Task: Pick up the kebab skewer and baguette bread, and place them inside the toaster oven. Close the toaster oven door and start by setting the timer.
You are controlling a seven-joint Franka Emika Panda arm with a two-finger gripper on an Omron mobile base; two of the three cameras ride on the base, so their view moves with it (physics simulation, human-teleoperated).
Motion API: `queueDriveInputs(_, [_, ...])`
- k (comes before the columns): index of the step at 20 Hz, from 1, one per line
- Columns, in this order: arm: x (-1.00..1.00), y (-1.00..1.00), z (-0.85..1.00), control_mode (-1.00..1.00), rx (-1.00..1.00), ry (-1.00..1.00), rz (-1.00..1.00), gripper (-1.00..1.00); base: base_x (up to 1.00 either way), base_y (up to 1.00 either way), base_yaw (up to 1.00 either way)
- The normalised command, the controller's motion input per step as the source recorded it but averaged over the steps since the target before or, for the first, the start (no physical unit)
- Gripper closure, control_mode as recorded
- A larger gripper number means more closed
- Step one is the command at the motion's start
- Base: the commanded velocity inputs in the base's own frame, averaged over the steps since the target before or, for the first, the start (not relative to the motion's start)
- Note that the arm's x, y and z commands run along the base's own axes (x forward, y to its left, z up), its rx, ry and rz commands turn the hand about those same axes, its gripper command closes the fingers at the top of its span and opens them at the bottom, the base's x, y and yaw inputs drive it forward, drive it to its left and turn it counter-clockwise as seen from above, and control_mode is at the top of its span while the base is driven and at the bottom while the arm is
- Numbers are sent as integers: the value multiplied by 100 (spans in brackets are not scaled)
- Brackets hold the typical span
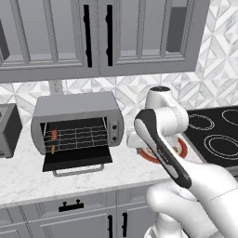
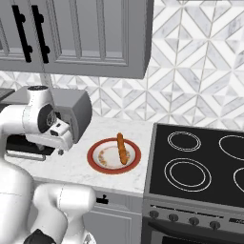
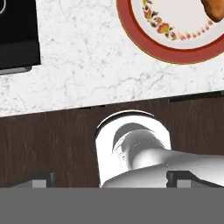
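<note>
Baguette bread on plate, beside open gripper

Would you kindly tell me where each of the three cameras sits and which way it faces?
Left base view: behind the arm to its left, facing the open oven with the skewer on its rack; the arm rises at lower right.
Right base view: behind to its right, facing the plate with the baguette and the stove; the arm stands at left.
Hand view: on the hand, looking straight down at counter and plate rim; tool tips wide apart.
Shared: the plate.
</note>
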Motion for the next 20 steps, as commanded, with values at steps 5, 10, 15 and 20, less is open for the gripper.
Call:
queueDriveInputs(5, [13,-100,0,-100,0,1,0,-100,0,0,0])
queueDriveInputs(10, [56,-100,-1,-100,0,0,0,-100,0,0,0])
queueDriveInputs(15, [23,-62,-27,-100,0,0,6,-100,0,0,0])
queueDriveInputs(20, [47,-43,-27,-100,0,5,10,-100,0,0,0])
